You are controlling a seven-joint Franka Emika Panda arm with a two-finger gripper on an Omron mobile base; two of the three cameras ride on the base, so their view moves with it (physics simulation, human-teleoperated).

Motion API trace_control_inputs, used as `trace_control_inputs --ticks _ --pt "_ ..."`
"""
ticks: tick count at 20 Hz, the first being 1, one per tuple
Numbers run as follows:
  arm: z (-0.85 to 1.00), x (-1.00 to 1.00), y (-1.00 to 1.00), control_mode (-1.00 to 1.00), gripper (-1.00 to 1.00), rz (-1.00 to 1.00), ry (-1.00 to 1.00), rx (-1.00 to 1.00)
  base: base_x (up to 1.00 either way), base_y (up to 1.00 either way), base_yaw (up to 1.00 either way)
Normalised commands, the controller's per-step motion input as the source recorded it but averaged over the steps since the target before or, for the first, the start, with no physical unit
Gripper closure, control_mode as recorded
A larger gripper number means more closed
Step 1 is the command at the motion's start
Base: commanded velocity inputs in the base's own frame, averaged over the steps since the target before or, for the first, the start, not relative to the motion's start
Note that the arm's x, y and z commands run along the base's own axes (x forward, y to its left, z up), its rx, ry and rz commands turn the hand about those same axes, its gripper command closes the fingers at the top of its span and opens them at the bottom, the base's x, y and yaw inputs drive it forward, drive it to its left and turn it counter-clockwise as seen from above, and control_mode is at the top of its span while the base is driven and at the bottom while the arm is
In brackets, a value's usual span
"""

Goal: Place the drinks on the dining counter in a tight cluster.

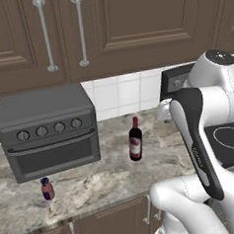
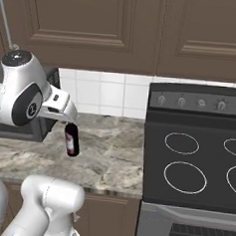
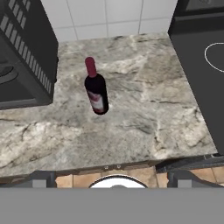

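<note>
I am holding the gripper (image 3: 112, 175), jaws standing apart and empty, high above the table (image 3: 144, 113) so the wine bottle (image 3: 96, 92) is sitting upright in sight between toaster oven (image 3: 24, 57) and stove (image 3: 199, 65), awaiting pickup.

Brown cabinets (image 1: 122, 24) hang above white wall tiles (image 1: 120, 94), beside a black stove (image 2: 197, 155).

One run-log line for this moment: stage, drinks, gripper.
stage: approach | wine bottle upright on toaster-oven counter, between toaster oven and stove | small bottle near counter edge | gripper: state unclear, nothing held
</note>
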Motion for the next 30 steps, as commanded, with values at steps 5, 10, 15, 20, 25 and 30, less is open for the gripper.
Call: trace_control_inputs --ticks 5,10,15,20,25,30 --pt "-0.07 0.11 0.0 -1.0 -1.0 0.0 0.0 0.01 0.0 0.0 0.0" --pt "-0.15 0.21 -0.05 -1.0 -1.0 0.17 0.0 0.13 0.0 0.0 0.0" --pt "-0.11 0.13 -0.08 -1.0 -1.0 0.2 0.0 0.08 0.0 0.0 0.0" --pt "0.01 0.0 0.0 -1.0 -1.0 0.23 -0.05 0.12 0.0 0.0 0.0" --pt "0.01 0.0 0.0 -1.0 -1.0 0.35 -0.1 0.15 0.0 0.0 0.0" --pt "0.0 0.0 0.0 -1.0 -1.0 0.47 -0.15 0.12 0.0 0.0 0.0"
